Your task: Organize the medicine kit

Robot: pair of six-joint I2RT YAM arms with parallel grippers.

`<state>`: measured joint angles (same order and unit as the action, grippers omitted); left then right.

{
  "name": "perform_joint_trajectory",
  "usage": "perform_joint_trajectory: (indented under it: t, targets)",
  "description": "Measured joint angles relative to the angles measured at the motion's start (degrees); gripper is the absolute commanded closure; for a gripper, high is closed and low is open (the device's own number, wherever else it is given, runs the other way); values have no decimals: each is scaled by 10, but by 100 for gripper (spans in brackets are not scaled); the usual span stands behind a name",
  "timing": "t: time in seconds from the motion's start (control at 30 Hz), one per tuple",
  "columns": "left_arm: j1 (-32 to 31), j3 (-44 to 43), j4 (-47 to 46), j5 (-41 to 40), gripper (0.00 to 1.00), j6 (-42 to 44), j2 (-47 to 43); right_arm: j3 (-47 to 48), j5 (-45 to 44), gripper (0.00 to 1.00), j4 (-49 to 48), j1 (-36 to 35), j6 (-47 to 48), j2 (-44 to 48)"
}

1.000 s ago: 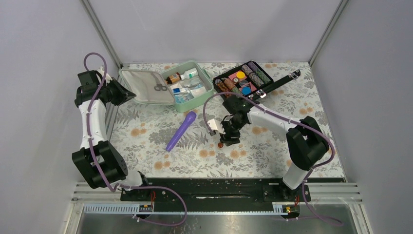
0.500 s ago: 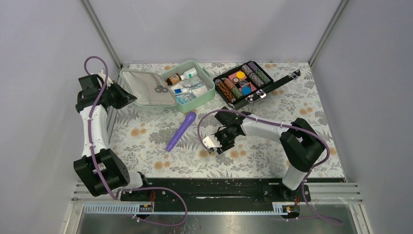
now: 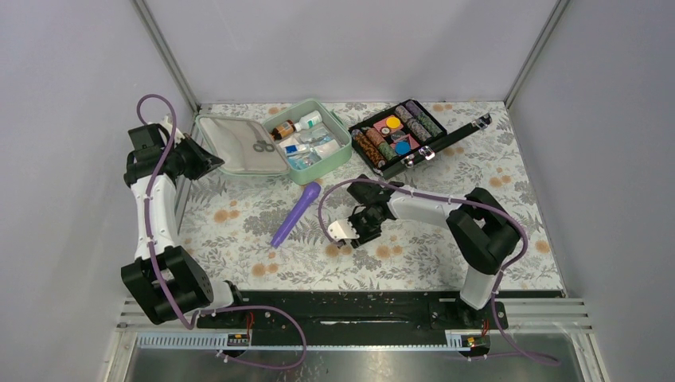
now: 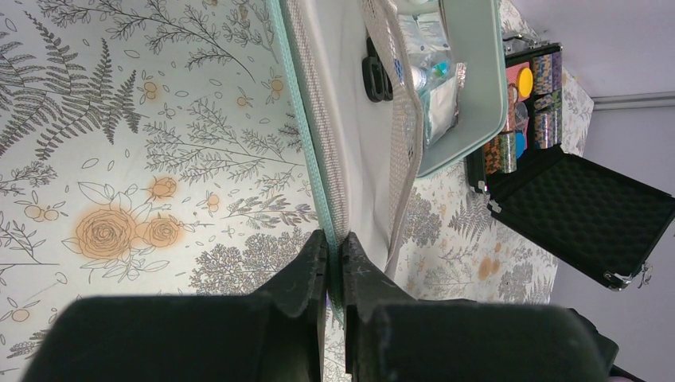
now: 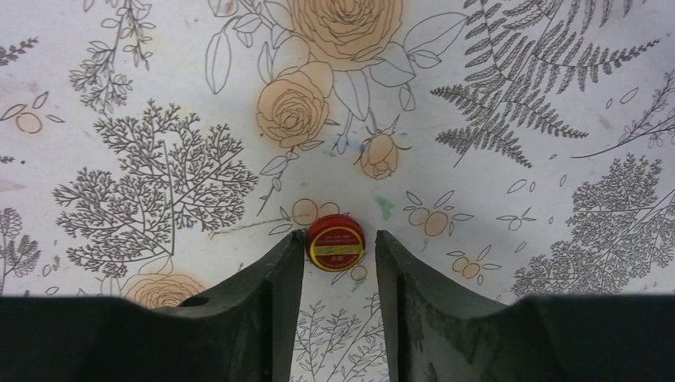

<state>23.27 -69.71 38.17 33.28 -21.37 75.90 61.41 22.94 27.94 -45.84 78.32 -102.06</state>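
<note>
The medicine kit point(image 3: 344, 151) lies open at the back of the table, a mint-green box with bottles and packets inside, its lid point(image 3: 239, 143) held up at a slant to the left. My left gripper point(image 3: 213, 157) is shut on the lid's green rim point(image 4: 314, 151), pinched between the fingertips of the left gripper point(image 4: 334, 239). My right gripper point(image 3: 350, 237) points down at mid-table. Its open jaws, seen in the right wrist view point(image 5: 341, 235), straddle a small red round tin point(image 5: 336, 243). The left finger touches the tin; a thin gap remains at the right finger.
A purple tube-shaped item point(image 3: 296, 213) lies on the floral cloth between the kit and my right gripper. A black case of colourful rolls and discs point(image 3: 396, 134) stands open right of the kit, its lid point(image 3: 460, 135) propped open to the right. Grey walls enclose the table.
My right gripper has moved left and toward the near edge, coming down over the red tin, and its jaws have narrowed around it. The left gripper has kept its hold on the lid.
</note>
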Motion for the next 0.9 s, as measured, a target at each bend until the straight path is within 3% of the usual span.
perform_joint_trajectory:
  t: [0.27,0.6,0.77,0.9]
  targets:
    - [3,0,-2,2,100,-3,0,30,-10,77,7,0,-12,-24]
    - [7,12,-9,12,100,-12,-1,57,-7,81,36,1,-54,-15]
    - [8,16,-14,24,100,-17,-1,152,23,81,42,3,-125,12]
    - [5,20,-22,38,100,-19,-6,265,60,81,-8,4,-249,14]
